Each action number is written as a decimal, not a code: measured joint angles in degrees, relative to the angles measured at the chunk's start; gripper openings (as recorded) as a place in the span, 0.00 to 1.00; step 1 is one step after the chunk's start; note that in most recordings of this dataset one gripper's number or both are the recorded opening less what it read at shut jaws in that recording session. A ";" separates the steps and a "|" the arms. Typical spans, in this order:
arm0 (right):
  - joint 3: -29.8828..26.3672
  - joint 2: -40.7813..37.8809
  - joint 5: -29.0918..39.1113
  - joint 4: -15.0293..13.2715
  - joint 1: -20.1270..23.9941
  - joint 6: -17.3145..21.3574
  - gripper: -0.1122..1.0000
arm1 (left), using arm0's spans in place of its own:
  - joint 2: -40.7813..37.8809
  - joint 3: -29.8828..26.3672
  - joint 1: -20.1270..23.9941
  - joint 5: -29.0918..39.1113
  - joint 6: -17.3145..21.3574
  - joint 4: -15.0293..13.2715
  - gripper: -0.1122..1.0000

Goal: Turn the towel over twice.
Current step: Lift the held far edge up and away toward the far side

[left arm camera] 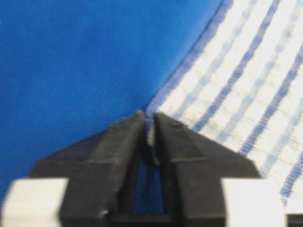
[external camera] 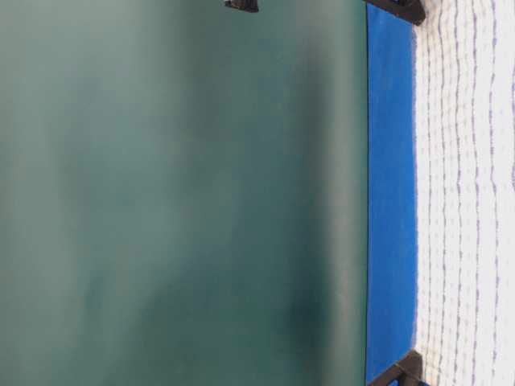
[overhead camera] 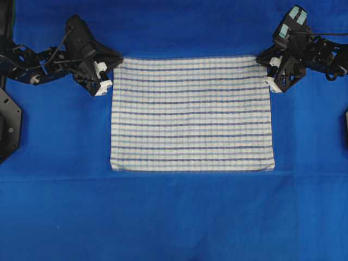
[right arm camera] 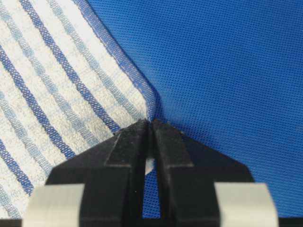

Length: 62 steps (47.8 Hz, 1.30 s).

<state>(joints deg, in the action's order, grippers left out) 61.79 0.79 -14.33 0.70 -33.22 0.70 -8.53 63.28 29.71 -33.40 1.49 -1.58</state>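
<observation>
The towel (overhead camera: 191,113), white with thin dark-blue and light-blue stripes, lies flat on the blue table covering (overhead camera: 174,217). My left gripper (overhead camera: 119,60) is shut on its far left corner. In the left wrist view the black jaws pinch the corner of the towel (left arm camera: 246,80) at the left gripper (left arm camera: 149,120). My right gripper (overhead camera: 261,56) is shut on the far right corner. The right wrist view shows the hem of the towel (right arm camera: 57,85) drawn into the tips of the right gripper (right arm camera: 150,124). In the table-level view the towel (external camera: 463,193) lies flat with dark gripper parts at both its far corners.
The blue table covering (right arm camera: 227,71) spreads wide on all sides of the towel. A dark fixture (overhead camera: 8,122) stands at the left edge of the overhead view. A green backdrop (external camera: 185,193) rises behind the table.
</observation>
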 measured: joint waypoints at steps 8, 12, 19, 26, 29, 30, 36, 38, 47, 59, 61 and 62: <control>0.18 0.88 0.35 0.00 -0.09 0.00 0.15 | 1.14 -0.09 -0.18 1.49 0.62 0.00 0.14; 0.18 1.93 0.35 0.00 -0.09 -0.09 0.15 | 2.90 0.35 -0.18 3.87 1.05 0.00 0.14; 0.35 5.45 0.44 0.00 -1.05 0.00 0.15 | 9.23 -0.53 -0.09 8.61 2.11 0.00 0.14; 0.26 10.81 1.05 0.00 -3.96 -0.09 0.15 | 17.93 -2.46 0.97 14.68 4.57 0.00 0.14; 0.09 13.45 1.58 0.00 -5.36 -0.35 0.15 | 21.27 -3.78 1.49 17.14 6.59 0.00 0.14; -0.09 14.33 1.93 0.00 -5.80 -0.44 0.15 | 22.32 -4.22 1.67 17.84 7.12 0.00 0.14; -1.67 20.74 4.48 -0.18 -8.61 -0.97 0.15 | 28.30 -7.56 2.90 22.76 10.81 -0.09 0.14; -2.29 22.68 5.62 -0.26 -9.14 -0.97 0.15 | 29.79 -8.61 3.34 23.99 10.99 0.00 0.14; -5.36 31.20 11.69 -1.85 -9.76 -1.05 0.15 | 34.98 -12.74 3.96 29.00 11.43 0.00 0.14; -9.23 40.61 18.19 -2.20 -9.76 -1.14 0.15 | 39.73 -17.40 3.78 34.72 11.43 0.00 0.14; -9.58 41.57 18.90 -2.20 -9.67 -1.14 0.15 | 40.17 -17.84 3.52 35.07 11.43 0.00 0.14; -9.76 42.01 19.25 -2.20 -9.67 -1.14 0.15 | 40.25 -18.02 3.52 35.24 11.43 0.00 0.14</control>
<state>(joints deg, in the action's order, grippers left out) 52.03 42.80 4.92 -1.49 -42.89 -0.44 31.73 45.26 33.22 1.85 12.92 -1.58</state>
